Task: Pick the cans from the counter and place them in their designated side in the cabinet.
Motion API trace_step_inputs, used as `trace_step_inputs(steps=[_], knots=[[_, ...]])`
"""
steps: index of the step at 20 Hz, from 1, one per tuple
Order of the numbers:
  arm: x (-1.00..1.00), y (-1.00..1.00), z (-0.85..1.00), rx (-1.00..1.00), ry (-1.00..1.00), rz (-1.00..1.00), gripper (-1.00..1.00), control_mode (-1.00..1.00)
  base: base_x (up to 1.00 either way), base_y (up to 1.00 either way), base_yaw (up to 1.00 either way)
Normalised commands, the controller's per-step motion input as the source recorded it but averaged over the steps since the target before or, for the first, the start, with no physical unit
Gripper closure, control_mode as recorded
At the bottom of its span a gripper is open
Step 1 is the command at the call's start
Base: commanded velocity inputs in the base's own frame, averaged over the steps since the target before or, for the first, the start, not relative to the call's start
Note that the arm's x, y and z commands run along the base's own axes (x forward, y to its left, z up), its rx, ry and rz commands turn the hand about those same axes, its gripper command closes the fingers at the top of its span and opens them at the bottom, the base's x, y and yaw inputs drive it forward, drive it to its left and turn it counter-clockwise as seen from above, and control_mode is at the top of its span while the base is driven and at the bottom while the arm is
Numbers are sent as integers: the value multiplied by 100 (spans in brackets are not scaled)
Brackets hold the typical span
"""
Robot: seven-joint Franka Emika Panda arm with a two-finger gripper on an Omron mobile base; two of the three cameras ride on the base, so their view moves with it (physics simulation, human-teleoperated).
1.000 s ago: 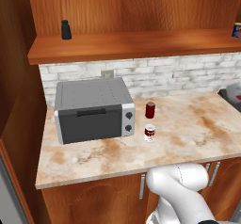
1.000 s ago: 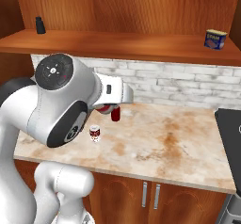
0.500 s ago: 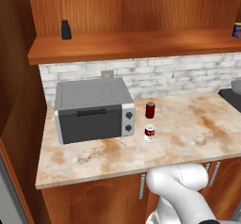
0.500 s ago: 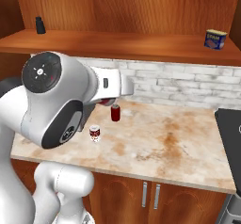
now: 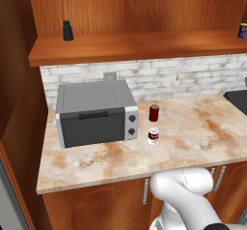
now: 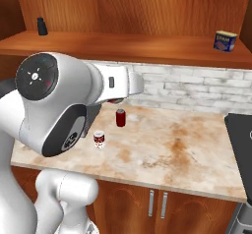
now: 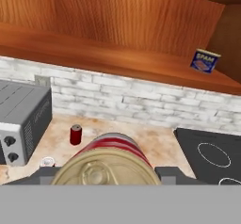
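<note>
The jaws hold a red can with a silver base [image 7: 109, 164], seen end-on in the hand view: a dull gold-silver disc with a pull tab, and a red side with a pale band behind it. It hangs above the worktop [image 5: 202, 127], a beige marble-look slab with rusty mottling.

Two more cans stand on that slab, just right of the grey toaster oven [image 5: 94, 112]. The plain dark red can [image 5: 154, 113] is upright nearer the white brick wall; the red-and-white labelled can [image 5: 153, 136], shorter, stands near it towards the front edge, apart from it.

The cabinet [image 6: 123, 46] is reddish-brown wood grain. On its long shelf board a small black bottle [image 5: 67, 30] stands at the left and a blue-labelled can [image 6: 225, 41] at the right.
</note>
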Motion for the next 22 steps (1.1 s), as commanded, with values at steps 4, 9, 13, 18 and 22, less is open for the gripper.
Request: trace_step_inputs(steps=[4, 9, 13, 18, 22], knots=[[0, -4, 24, 0, -3, -4, 100, -100, 0, 0, 0], [1, -4, 19, 0, -4, -4, 100, -100, 0, 0, 0], [0, -6, 14, -1, -8, -3, 100, -100, 0, 0, 0], [1, -8, 9, 0, -9, -1, 100, -100, 0, 0, 0], [5, -5, 9, 0, -8, 0, 100, -100, 0, 0, 0]])
